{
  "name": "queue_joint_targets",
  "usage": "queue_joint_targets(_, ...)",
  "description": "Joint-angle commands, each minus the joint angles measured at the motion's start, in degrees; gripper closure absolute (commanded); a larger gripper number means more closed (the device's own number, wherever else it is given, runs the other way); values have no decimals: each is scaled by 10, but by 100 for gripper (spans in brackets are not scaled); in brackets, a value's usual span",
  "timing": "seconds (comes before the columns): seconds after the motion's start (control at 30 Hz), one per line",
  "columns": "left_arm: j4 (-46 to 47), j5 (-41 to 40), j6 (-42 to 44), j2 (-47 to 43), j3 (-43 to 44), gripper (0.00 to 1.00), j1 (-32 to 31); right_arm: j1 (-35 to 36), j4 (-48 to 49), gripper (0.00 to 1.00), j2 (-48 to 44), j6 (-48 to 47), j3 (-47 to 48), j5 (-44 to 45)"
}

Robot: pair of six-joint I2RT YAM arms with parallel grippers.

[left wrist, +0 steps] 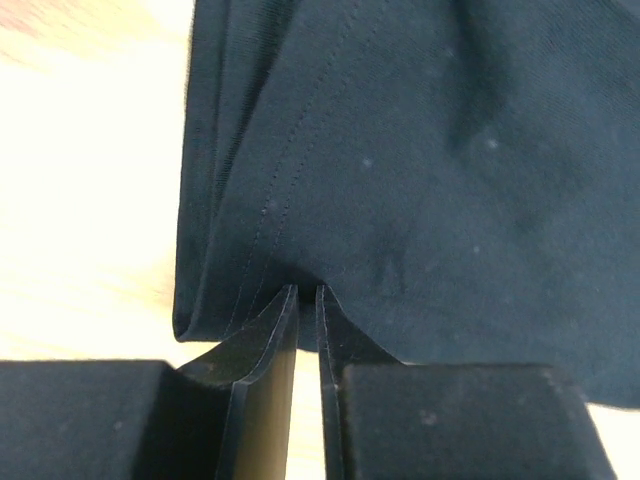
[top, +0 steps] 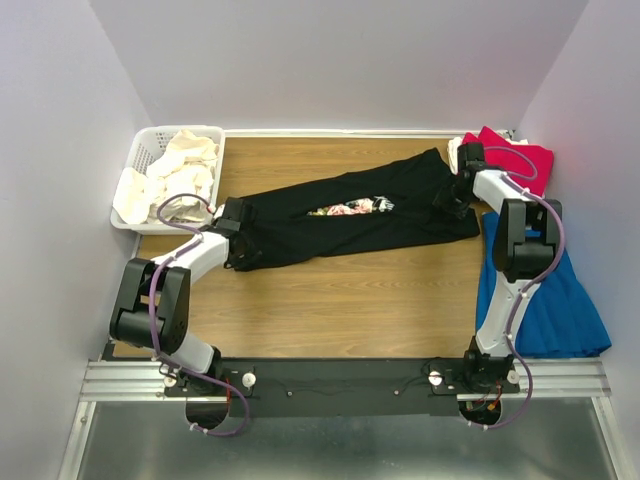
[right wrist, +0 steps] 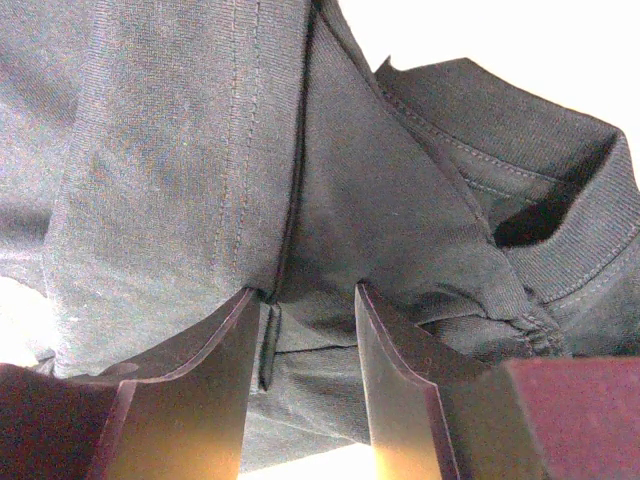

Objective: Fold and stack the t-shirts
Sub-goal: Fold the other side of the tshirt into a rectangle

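A black short-sleeved cotton t-shirt [top: 385,232] lies stretched out long across the far half of the wooden table [top: 330,310], running from near the left side up toward the far right corner. It is folded lengthwise, and a strip of its pink floral print [top: 350,208] shows in the open slit along the middle.

The left fingers [left wrist: 258,395] are drawn narrow, pinching the stitched hem at the shirt's left end, with only a thin layer of cloth between them. The right fingers [right wrist: 205,385] stand wider apart and straddle a thick bunched fold of the same shirt just beside its ribbed collar [right wrist: 590,250].

A white plastic lattice basket [top: 140,150] sits at the far left corner of the table, heaped with crumpled cream-white t-shirts [top: 190,160]. A crimson red t-shirt [top: 520,160] lies at the far right corner, just behind the right arm. A bright blue cloth [top: 555,300] hangs over the table's right edge.
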Motion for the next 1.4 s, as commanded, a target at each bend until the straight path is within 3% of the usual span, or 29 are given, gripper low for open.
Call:
queue_joint_targets(0.0,-106,122,3,26,-78,78,-21,-14,-81,48,13,-10,-43,44)
queue_joint_targets(0.33,-104,185,-30,-26,-129,83,-43,-14,-115,49,-15,-16,-10,51)
queue_joint_targets(0.57,-177,45,-89,-44,-47,87,-107,-14,-117,49,-39,-15,-9,44)
queue_joint_targets(0.77,-255,-78,-122,0,25,87,-159,-14,-116,49,-62,-14,-16,52)
queue_joint_targets(1.13,-265,-105,-159,-17,8,87,-138,-14,-113,49,-80,-15,-17,52)
queue_joint_targets(1.37,-314,-141,-229,-56,24,91,-134,-14,-111,49,-90,-16,-25,46)
